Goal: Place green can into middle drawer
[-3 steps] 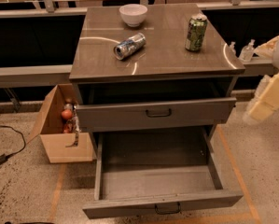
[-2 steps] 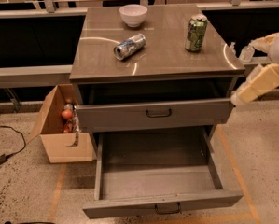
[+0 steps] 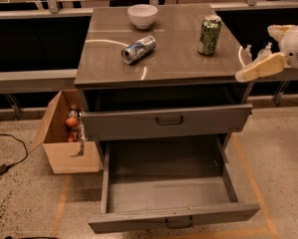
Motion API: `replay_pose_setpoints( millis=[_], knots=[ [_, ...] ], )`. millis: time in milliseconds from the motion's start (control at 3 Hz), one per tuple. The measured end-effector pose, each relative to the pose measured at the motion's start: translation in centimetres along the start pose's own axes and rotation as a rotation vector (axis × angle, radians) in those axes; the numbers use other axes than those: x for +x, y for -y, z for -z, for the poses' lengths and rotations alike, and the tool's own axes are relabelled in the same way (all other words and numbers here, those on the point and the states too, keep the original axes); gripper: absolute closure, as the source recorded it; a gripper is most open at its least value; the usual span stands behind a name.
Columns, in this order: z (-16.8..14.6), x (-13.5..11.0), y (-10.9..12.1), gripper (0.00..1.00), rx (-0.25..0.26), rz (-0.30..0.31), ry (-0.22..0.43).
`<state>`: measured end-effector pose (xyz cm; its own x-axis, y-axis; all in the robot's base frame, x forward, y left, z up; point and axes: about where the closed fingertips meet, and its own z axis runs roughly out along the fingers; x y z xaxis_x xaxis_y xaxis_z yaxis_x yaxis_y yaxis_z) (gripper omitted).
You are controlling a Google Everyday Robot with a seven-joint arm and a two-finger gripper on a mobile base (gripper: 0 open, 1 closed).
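Note:
The green can (image 3: 209,35) stands upright on the cabinet top (image 3: 178,59), towards its right back. The middle drawer (image 3: 168,183) is pulled wide open below the upper drawer (image 3: 166,120), and its inside is empty. My gripper (image 3: 255,54) hangs at the cabinet top's right edge, to the right of the green can and a little nearer, apart from it and holding nothing. Its cream fingers are open.
A silver-blue can (image 3: 138,49) lies on its side at the middle of the top. A white bowl (image 3: 142,15) stands at the back. An open cardboard box (image 3: 69,138) with items sits on the floor left of the cabinet. A cable (image 3: 9,156) lies on the floor at left.
My arm has moved back and left, to the cabinet top's right edge. The cans and drawers have not moved.

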<state>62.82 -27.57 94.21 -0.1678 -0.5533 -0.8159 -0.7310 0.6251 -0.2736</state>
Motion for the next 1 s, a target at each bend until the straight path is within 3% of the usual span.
replay_pose_setpoints(
  millis=[333, 667, 1000],
  knots=[
    [-2.8, 1.1, 3.6, 0.0, 0.034, -0.038, 0.097],
    [-2.8, 1.1, 3.6, 0.0, 0.034, -0.038, 0.097],
    [-5.8, 0.3, 3.7, 0.0, 0.009, -0.065, 0.123]
  ],
)
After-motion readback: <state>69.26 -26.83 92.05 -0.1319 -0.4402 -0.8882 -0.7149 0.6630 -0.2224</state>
